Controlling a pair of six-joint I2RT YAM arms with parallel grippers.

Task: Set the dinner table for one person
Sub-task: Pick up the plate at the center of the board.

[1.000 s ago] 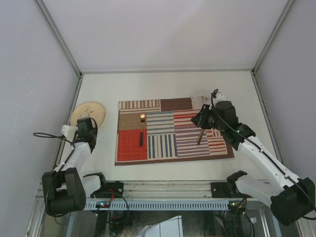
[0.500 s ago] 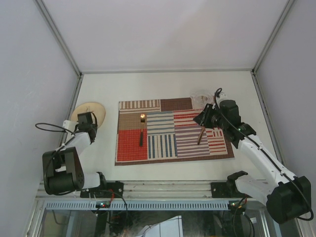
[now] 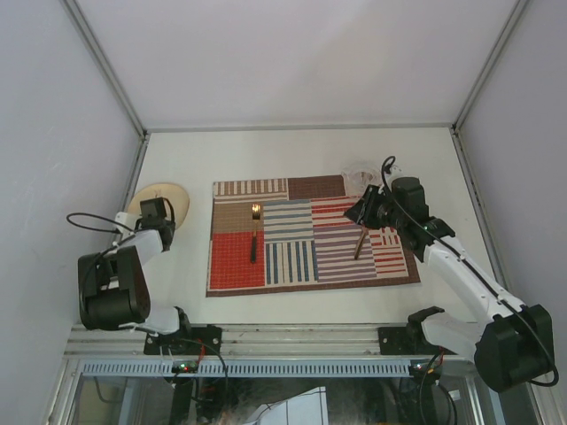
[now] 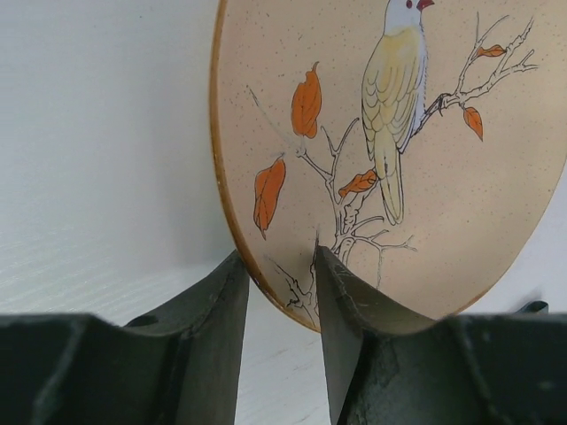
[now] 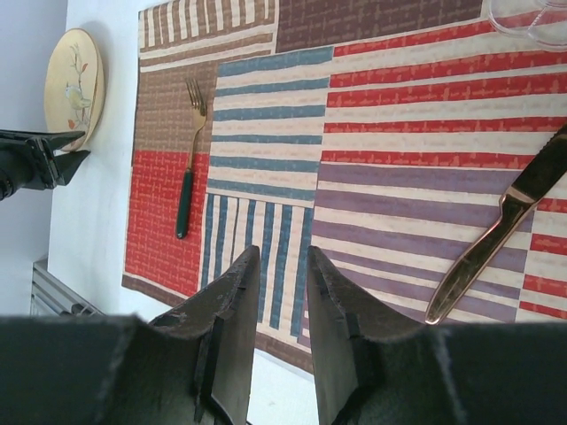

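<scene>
Dinner table point(image 3: 292, 150), left gripper point(image 4: 279, 258) astride plate point(image 4: 399, 177)

Far strip of the counter point(image 3: 292, 155) behind the mat lay bare and passable, as did the placemat point(image 3: 292, 221) patches between fork point(image 3: 254, 232) and knife point(image 3: 360, 243); the glass point(image 3: 357, 170) blocked the mat's far right corner and the plate point(image 3: 146, 197) the strip by the left rail.
</scene>
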